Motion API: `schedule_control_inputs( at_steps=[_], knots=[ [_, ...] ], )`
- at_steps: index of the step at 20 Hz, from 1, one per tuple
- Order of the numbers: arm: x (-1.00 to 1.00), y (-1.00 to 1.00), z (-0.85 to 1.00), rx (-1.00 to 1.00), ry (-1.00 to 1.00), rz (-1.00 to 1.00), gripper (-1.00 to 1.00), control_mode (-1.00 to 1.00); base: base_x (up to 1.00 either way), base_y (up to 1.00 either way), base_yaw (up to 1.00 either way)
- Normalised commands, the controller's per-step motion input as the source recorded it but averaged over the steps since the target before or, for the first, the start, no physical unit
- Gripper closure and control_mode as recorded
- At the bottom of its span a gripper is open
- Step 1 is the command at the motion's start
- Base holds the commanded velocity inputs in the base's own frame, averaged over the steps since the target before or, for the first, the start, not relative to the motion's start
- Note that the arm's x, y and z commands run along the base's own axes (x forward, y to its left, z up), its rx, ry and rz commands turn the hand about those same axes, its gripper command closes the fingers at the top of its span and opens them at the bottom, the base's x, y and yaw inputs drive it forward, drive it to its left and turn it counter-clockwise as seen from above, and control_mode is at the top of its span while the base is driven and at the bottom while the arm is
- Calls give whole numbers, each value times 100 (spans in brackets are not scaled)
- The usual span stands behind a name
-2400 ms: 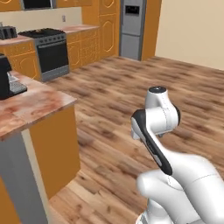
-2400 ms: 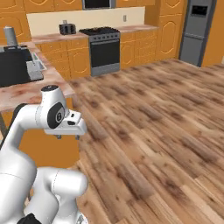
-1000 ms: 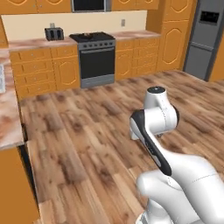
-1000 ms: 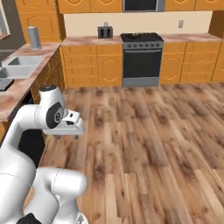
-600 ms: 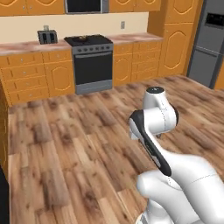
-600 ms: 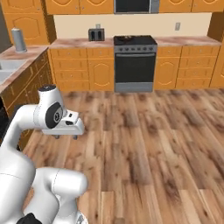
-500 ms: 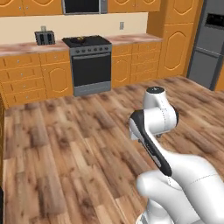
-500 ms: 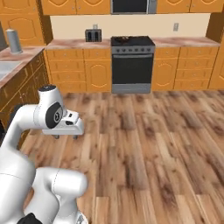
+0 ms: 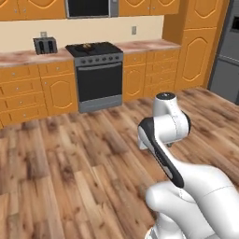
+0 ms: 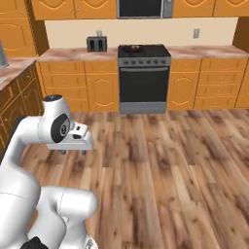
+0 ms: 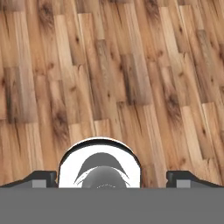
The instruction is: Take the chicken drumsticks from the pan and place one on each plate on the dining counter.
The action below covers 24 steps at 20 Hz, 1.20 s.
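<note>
The gripper (image 11: 112, 178) is spread wide with nothing between its fingers, pointing down at bare wood floor (image 11: 131, 65). Far ahead of it, against the back wall, stands the stove (image 9: 98, 74). The pan (image 9: 87, 46) sits on the stove's top with something golden-brown in it; its handle direction cannot be told. A toaster (image 9: 45, 45) stands left of the stove.

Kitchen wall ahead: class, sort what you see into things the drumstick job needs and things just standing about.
Job:
pan on the stove top, something golden in it
claw, open, above the floor

Just there:
toaster
oven
microwave
fridge
</note>
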Motion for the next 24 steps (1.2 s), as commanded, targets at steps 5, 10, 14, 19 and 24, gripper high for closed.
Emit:
schedule_control_inputs(
  at_steps=[5, 10, 14, 19, 24],
  knots=[
    [0, 0, 0, 0, 0, 0, -100, 100, 100, 1, 0],
    [0, 0, 0, 0, 0, 0, -100, 100, 100, 5, 0],
    [0, 0, 0, 0, 0, 0, -100, 100, 100, 7, 0],
    [0, 0, 0, 0, 0, 0, -100, 100, 100, 1, 0],
    [0, 0, 0, 0, 0, 0, -100, 100, 100, 0, 0]
  ],
)
